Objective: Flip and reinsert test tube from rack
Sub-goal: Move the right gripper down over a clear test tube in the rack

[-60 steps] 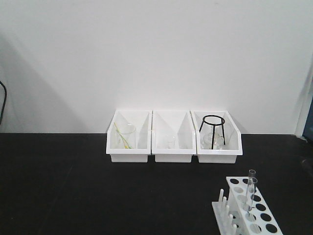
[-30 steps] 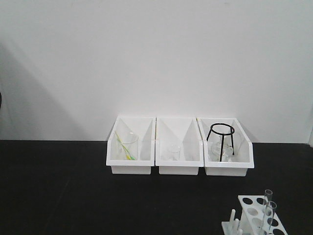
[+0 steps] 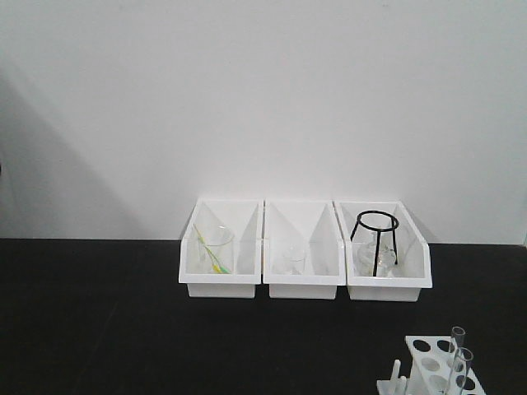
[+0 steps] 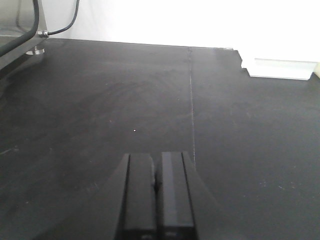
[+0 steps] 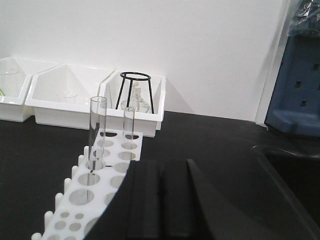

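The white rack (image 5: 107,165) stands on the black table, its pegs along the left side. It also shows at the bottom right of the front view (image 3: 428,362). Two clear test tubes stand upright in it, open rims up: a near one (image 5: 96,132) and a far one (image 5: 129,122). They also show in the front view (image 3: 455,362). My right gripper (image 5: 161,165) is shut and empty, low over the rack's right side, right of the tubes. My left gripper (image 4: 157,159) is shut and empty over bare black table, far from the rack.
Three white bins (image 3: 304,262) stand in a row against the white wall. The left holds a beaker (image 3: 216,251), the middle a small beaker (image 3: 294,259), the right a black tripod stand (image 3: 376,240). A blue object (image 5: 295,85) and a dark recess (image 5: 295,170) lie right.
The front view has shifted: the bins and rack moved lower and to the right in frame, the rack now mostly cut off at the bottom edge.
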### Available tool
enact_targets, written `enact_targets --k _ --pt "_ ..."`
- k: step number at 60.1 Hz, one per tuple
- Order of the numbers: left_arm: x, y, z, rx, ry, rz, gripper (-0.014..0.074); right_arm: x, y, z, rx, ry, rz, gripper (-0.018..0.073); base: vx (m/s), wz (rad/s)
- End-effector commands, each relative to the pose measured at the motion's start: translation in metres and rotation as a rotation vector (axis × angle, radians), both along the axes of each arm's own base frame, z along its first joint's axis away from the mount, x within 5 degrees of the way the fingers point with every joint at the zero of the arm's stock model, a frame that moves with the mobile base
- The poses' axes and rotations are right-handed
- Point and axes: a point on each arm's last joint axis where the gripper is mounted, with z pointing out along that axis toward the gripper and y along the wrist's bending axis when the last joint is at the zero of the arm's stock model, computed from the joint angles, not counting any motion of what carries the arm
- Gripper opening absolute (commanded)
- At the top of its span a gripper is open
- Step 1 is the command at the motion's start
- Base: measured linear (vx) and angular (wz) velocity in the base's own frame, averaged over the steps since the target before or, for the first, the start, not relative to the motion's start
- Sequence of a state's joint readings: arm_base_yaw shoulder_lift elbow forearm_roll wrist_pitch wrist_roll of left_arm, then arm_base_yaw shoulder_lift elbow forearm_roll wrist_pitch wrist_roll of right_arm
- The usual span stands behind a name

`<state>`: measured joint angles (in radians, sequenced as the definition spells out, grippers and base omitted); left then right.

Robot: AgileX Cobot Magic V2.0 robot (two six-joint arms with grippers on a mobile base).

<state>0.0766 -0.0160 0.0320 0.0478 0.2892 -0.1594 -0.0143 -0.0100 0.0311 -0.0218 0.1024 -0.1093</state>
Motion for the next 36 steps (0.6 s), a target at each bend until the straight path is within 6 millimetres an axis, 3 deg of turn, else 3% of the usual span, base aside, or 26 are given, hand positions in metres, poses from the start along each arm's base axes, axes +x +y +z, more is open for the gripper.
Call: enact_targets --k 1,17,28,36 --pt "0.001 -0.001 0.008 0.003 -0.098 -0.011 -0.0006 -0.001 0.000 0.009 -0.006 -0.107 -0.004 -0.0012 0.00 0.00" --pt "0.001 -0.001 0.008 0.003 -0.098 -0.011 -0.0006 -0.006 -0.001 0.036 0.108 -0.315 0.000 -0.0008 0.00 0.00" --pt "0.001 -0.001 0.008 0.003 -0.098 -0.011 -0.0006 -0.005 0.000 0.073 0.111 -0.233 0.005 -0.0008 0.00 0.00" --pt "0.001 -0.001 0.008 0.003 -0.098 -0.011 -0.0006 0.006 0.000 0.099 0.112 -0.201 0.004 -0.0008 0.00 0.00"
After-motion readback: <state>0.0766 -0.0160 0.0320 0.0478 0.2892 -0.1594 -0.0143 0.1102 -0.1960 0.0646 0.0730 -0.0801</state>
